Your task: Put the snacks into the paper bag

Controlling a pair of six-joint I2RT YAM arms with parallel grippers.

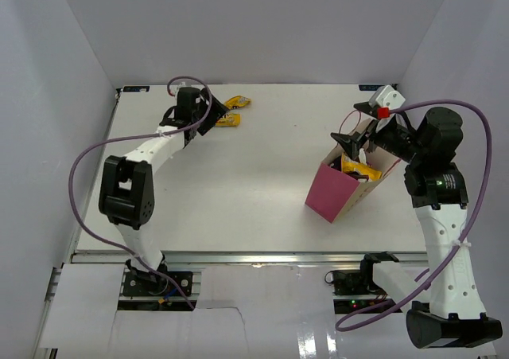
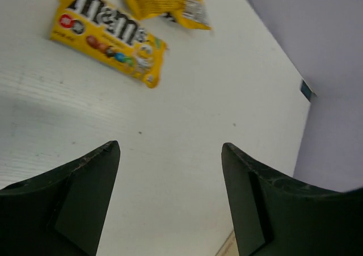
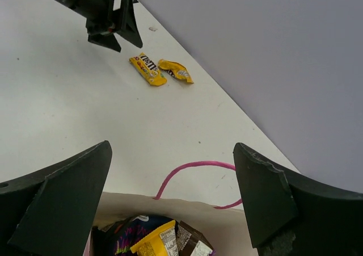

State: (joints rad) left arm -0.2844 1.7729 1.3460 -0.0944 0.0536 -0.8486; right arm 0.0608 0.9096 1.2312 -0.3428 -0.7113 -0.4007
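White bench [image 1: 238, 184] is logged with the paper bag [image 1: 338, 193] standing at right, snacks [image 3: 159, 239] inside it, right hand [image 3: 173, 148] spread empty above its mouth, while two yellow packs [image 2: 108, 37] are seen at the far edge just ahead of the spread, empty left hand [image 2: 170, 148], so lowering and pinching one is judged next.

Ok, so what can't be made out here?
Snacks inside the paper bag: right wrist view cuts them at the bottom edge; in the top view, the right claw overhangs the mouth. Count unclear.
Crumpled yellow candy pack: left wrist view, cut by top edge, blurred print.
Left claw: top view, too small and dark to separate the fingers.
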